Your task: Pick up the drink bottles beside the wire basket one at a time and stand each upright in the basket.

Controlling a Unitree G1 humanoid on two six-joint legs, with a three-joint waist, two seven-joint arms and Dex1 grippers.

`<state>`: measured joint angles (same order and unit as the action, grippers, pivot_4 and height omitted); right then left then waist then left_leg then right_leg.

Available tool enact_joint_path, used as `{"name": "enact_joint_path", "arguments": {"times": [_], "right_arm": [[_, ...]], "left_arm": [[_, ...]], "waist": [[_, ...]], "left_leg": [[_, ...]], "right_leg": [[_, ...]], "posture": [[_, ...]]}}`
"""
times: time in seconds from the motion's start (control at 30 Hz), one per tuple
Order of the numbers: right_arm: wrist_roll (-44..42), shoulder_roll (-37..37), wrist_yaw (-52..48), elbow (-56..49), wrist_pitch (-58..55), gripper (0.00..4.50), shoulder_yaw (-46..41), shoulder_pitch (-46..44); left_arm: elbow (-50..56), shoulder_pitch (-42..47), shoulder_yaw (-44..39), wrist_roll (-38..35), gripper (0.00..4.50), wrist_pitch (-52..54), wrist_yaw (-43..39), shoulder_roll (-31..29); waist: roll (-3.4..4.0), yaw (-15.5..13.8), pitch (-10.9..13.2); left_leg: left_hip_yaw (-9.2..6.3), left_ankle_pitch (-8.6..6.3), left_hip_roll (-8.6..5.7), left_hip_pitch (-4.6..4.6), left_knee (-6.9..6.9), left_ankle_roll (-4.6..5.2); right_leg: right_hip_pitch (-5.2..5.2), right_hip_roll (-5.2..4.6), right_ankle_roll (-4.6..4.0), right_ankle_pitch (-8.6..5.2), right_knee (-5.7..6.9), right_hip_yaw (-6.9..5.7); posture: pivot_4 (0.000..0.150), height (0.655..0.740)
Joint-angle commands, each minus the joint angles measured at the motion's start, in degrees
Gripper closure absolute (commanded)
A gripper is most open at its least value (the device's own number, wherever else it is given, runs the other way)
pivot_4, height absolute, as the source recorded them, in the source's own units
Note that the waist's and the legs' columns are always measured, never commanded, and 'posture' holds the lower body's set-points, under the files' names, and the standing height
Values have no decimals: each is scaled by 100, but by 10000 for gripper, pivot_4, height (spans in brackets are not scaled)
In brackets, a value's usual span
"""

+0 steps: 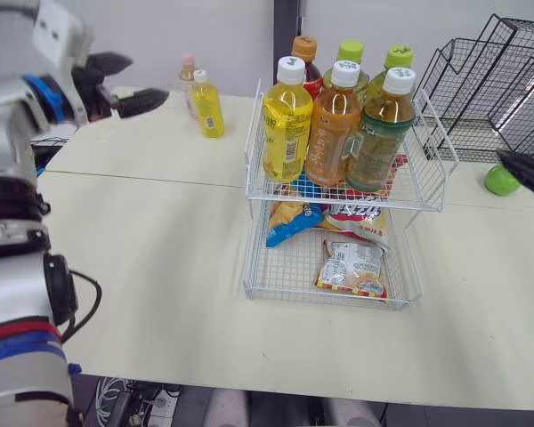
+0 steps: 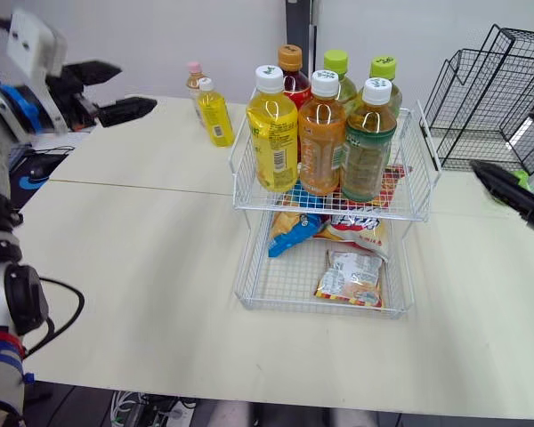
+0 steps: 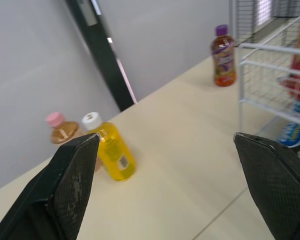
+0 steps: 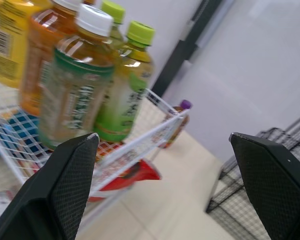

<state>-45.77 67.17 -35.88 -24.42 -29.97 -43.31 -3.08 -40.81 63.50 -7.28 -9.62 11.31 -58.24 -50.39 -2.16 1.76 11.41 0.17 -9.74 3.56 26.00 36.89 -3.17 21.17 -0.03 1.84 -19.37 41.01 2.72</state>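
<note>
A two-tier white wire basket [image 1: 340,199] stands mid-table. Its top tier holds several upright bottles, among them a yellow one [image 1: 287,124], an orange one [image 1: 333,129] and a green-tea one [image 1: 379,133]. At the back left of the table stand a small yellow bottle [image 1: 208,107] with a white cap and a pink-capped bottle [image 1: 188,78]. A purple-capped bottle [image 3: 224,57] stands behind the basket. My left gripper [image 1: 125,84] hovers open, left of the yellow bottle and apart from it. My right gripper [image 4: 162,137] is open and empty, to the right of the basket.
Snack bags [image 1: 351,267] lie in the basket's lower tier. A black wire rack [image 1: 498,80] stands at the back right, with a green round object [image 1: 501,181] in front of it. The table's front half is bare.
</note>
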Motion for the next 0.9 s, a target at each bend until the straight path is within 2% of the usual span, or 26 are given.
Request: {"name": "enact_joint_path", "arguments": {"times": [0.03,0.2,0.4,0.57,0.9], "right_arm": [[826,-225,-105,709,709,0,344,-226],[1672,-660,-402,1567,1507,0,934,-266],[2301,-1152,-563,2417,2250,0,1354,-313],[2721,-1466,-474,3198,2682,0,1757,-674],[2987,-1768,-521,3516,2781,0,2187,-796]], "left_arm": [[477,-857,-482,-122,433,-300,682,117],[946,-2199,-877,-204,433,-464,1379,463],[1034,-3097,-959,10,433,-941,2125,669],[1510,-4063,-1172,-16,433,-948,2738,932],[1780,-4454,-1144,-42,433,-1006,3035,1007]], "waist": [[2,12,-2],[2,5,-3],[4,-3,-4],[19,16,-13],[21,-25,-14]], "left_leg": [[-1,0,0,0,0,0],[3,0,2,-8,2,0],[3,0,-1,-8,0,0],[11,0,1,-20,-4,0],[6,0,-1,-20,-3,-1]], "right_leg": [[0,0,0,0,1,-1],[-3,-2,-1,1,9,3],[-2,-4,-1,1,9,3],[-9,-11,-1,1,8,11],[-13,-12,-3,2,9,5]], "posture": [[1500,7347],[1500,7347],[1500,7347],[1500,7347],[1500,7347]]}}
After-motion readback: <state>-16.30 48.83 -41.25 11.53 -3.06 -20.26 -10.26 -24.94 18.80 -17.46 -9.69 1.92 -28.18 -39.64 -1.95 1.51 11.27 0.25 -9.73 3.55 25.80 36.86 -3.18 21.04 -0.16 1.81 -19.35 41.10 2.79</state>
